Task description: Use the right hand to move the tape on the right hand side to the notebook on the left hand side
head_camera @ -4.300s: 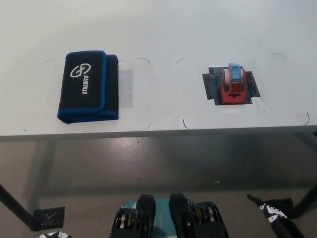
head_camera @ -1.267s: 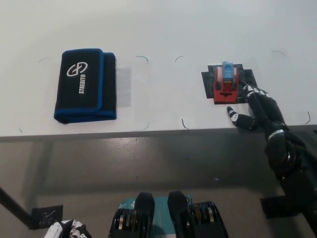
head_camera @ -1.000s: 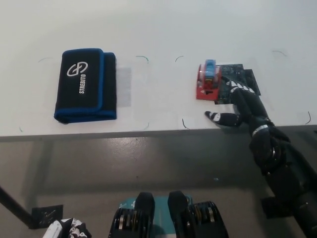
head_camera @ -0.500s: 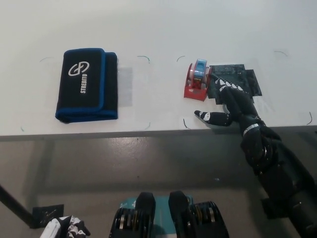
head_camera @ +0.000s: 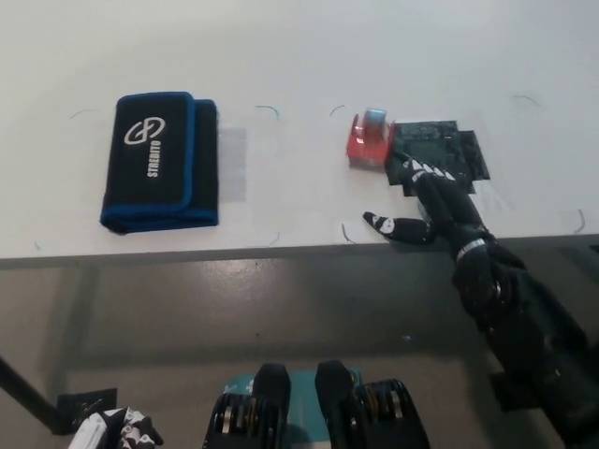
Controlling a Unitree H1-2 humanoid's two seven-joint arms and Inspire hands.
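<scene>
Tape (head_camera: 367,138) near table (head_camera: 309,56) front edge, right of middle, unheld. Right hand (head_camera: 432,192) just beside, fingers spread, empty. Probably light, rigid, slidey: pinch sides. Notebook (head_camera: 161,161) far left.

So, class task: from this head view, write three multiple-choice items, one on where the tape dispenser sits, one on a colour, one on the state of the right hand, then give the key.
1. Where is the tape dispenser?
A. on the notebook
B. just left of the black patch
C. on the floor

2. What colour is the notebook's trim?
A. blue
B. yellow
C. green

3. How is the right hand?
A. clenched round the dispenser
B. under the table
C. open, fingers spread beside the dispenser

Key: B, the black patch lies bare to its right; A, a blue edge frames the black cover; C, it grips nothing.
</scene>
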